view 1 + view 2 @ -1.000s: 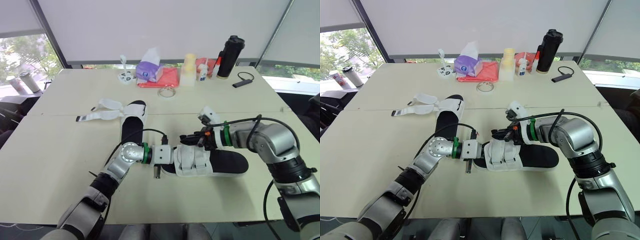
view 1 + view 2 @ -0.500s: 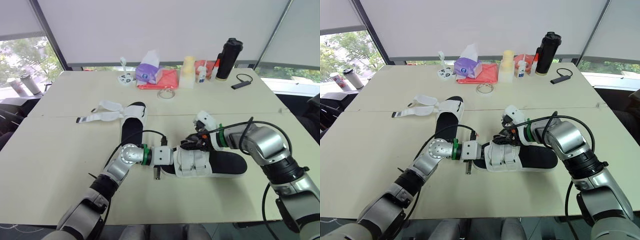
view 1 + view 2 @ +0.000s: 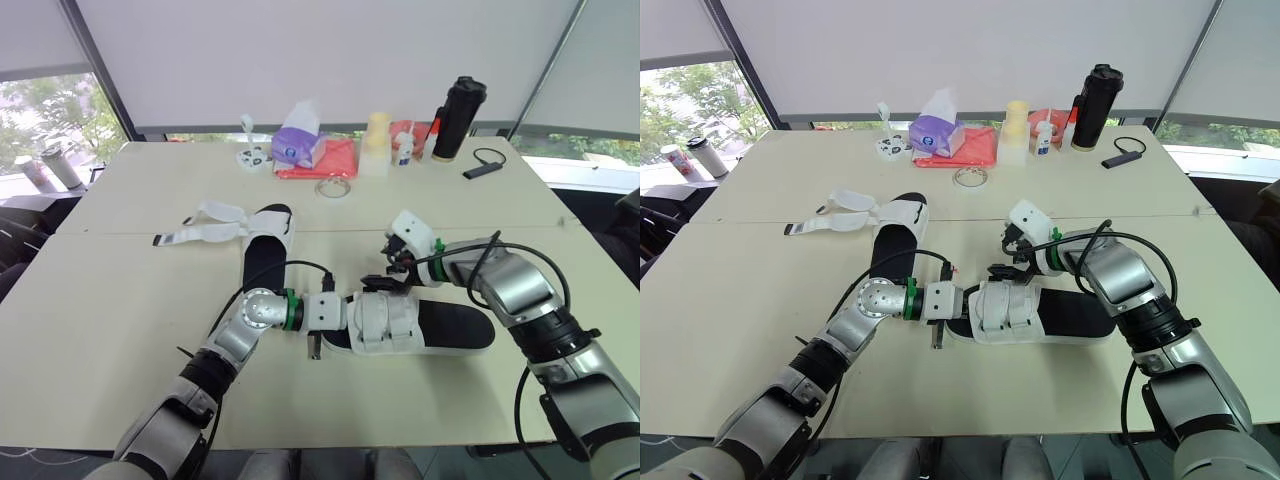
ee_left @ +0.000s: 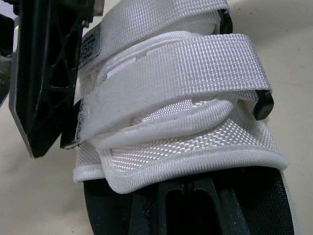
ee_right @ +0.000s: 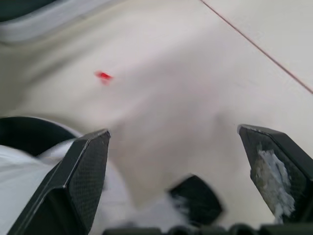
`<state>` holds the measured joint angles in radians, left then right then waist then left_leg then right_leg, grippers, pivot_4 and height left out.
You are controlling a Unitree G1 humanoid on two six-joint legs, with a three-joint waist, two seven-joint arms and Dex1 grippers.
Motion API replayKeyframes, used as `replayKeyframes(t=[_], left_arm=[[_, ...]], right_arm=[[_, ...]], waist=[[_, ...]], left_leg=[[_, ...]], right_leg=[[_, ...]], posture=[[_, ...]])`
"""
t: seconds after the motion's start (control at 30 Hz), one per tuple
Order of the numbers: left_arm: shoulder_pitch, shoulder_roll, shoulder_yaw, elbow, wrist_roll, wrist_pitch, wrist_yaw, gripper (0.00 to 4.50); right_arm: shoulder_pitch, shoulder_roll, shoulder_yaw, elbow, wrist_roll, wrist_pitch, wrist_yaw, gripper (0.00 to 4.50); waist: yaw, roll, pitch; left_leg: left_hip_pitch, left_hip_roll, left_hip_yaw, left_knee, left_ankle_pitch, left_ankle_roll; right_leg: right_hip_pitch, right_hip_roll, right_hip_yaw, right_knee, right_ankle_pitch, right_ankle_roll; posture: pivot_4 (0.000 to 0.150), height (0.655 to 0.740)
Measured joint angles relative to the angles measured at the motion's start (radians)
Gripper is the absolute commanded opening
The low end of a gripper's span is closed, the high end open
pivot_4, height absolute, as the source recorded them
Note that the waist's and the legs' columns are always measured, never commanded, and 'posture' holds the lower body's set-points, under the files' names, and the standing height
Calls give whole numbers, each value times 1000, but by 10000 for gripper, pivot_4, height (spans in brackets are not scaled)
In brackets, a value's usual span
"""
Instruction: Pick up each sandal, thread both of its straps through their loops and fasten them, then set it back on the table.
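a black-soled sandal with white woven straps (image 3: 420, 325) lies flat on the nearer half of the cream table (image 3: 110, 330), with both straps folded across its upper. the left gripper (image 3: 350, 315) is held shut against its toe end, both fingers (image 4: 195, 205) resting on the black footbed. the right gripper (image 3: 384, 282) hovers just beside the far side of the straps, its fingers (image 5: 83, 181) spread wide and empty. a second matching sandal (image 3: 265, 250) lies farther back, its straps splayed loose.
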<state>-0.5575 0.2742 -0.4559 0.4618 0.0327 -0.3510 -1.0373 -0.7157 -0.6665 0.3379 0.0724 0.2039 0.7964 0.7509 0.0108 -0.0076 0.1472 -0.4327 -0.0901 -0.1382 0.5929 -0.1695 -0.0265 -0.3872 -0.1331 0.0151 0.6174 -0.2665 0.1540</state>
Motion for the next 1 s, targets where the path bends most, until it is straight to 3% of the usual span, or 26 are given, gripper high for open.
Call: replayKeyframes(t=[0.4,0.57,0.67,0.8,1.0], left_arm=[[0,0,0,0,0,0,0,0],[-1,0,0,0,0,0,0,0],[0,-5,-1,0,0,0,1,0],[6,-4,7,1,-13,1,-9,0],[25,4,49,-63,-77,129,-45,0]], right_arm=[[9,2,11,-5,-110,-97,39,44397],[-27,19,-97,18,-74,-42,27,44397],[-46,-45,-191,-42,-17,8,67,44397],[71,-221,-295,-202,6,-23,139,44397],[312,-279,-303,-336,-47,-175,138,44397]], waist=[[0,0,0],[0,1,0],[4,1,0],[1,0,0],[-12,4,3]], left_leg=[[0,0,0,0,0,0],[0,0,0,-1,0,0],[0,0,-1,-1,0,0],[0,0,0,-1,-1,-2],[0,2,3,-1,-2,-2]], right_leg=[[0,0,0,0,0,0],[0,0,0,0,0,0],[0,0,0,0,0,1],[2,-1,0,-1,-2,3],[3,-1,2,0,-4,5]], posture=[[1500,7296],[1500,7296],[1500,7296],[1500,7296],[1500,7296]])
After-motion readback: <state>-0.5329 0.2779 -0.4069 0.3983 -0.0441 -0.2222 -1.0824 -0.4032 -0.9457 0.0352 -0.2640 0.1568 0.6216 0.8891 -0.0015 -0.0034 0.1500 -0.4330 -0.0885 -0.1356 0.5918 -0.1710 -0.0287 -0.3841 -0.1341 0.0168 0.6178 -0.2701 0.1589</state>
